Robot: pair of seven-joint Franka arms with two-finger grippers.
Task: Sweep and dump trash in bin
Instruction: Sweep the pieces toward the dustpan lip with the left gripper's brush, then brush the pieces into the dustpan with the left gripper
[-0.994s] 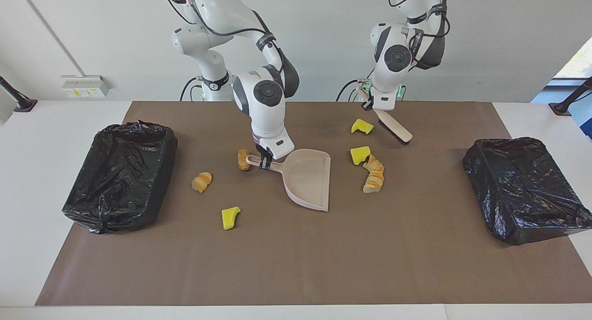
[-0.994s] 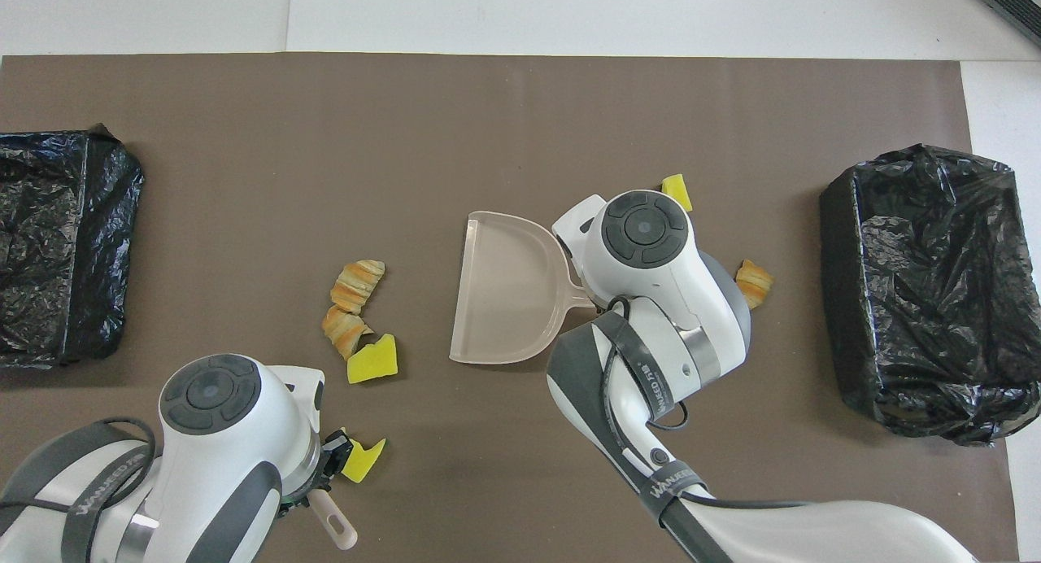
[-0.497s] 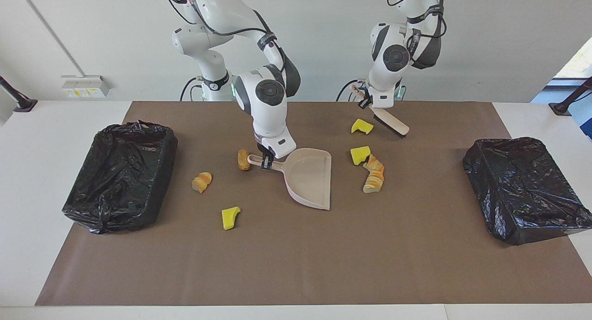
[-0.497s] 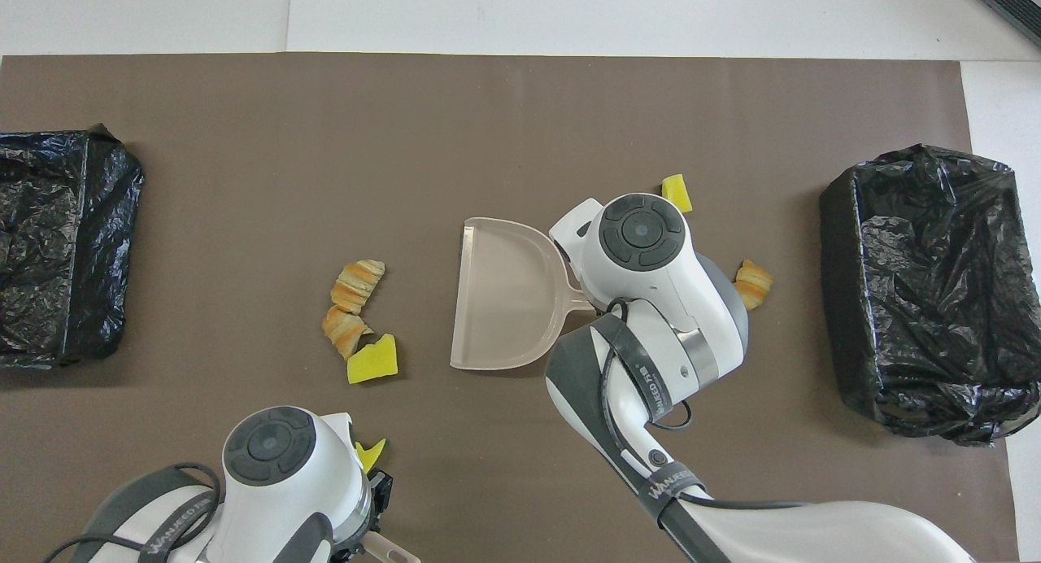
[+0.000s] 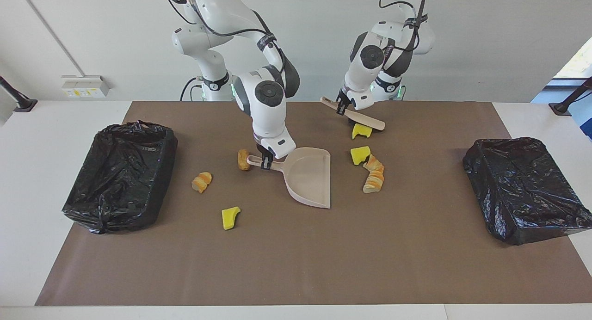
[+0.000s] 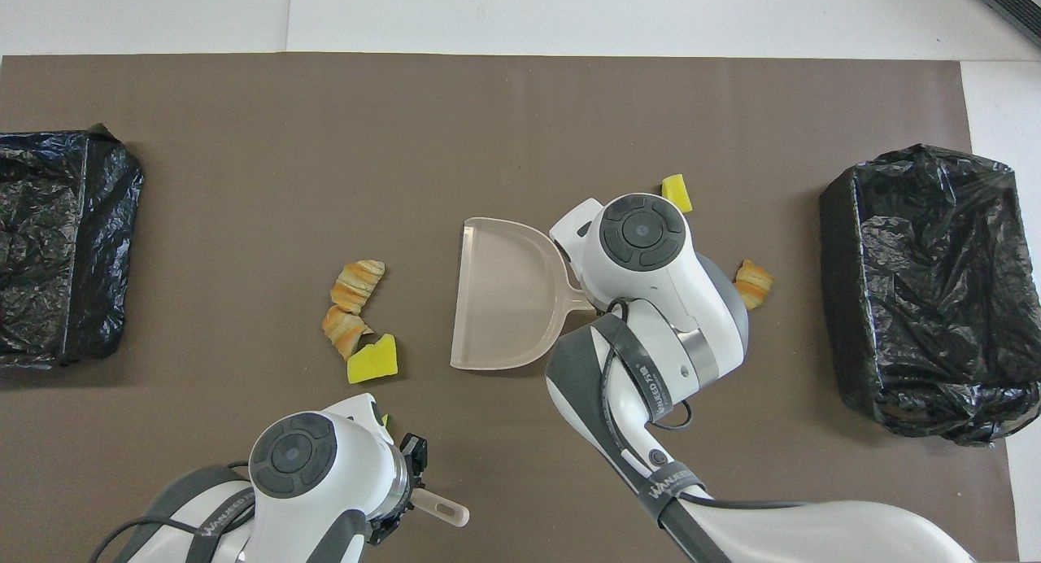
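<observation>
My right gripper (image 5: 265,163) is shut on the handle of the pale pink dustpan (image 5: 311,175), which rests on the brown mat with its mouth toward the left arm's end. My left gripper (image 5: 341,108) is shut on a brush (image 5: 365,121), whose head lies over a yellow wedge (image 5: 361,131). Beside the dustpan's mouth lie another yellow wedge (image 5: 360,155) and two croissant pieces (image 5: 373,174). A brown roll (image 5: 243,159) sits at the handle's end. A croissant piece (image 5: 202,181) and a yellow wedge (image 5: 230,217) lie toward the right arm's end.
Two black-bagged bins stand on the mat, one (image 5: 120,169) at the right arm's end and one (image 5: 522,188) at the left arm's end. In the overhead view my right wrist (image 6: 642,229) hides the dustpan's handle (image 6: 579,296).
The left arm has swung the brush toward the right arm's end and laid it flatter, its head now over the yellow wedge nearest the robots. The dustpan has barely shifted.
</observation>
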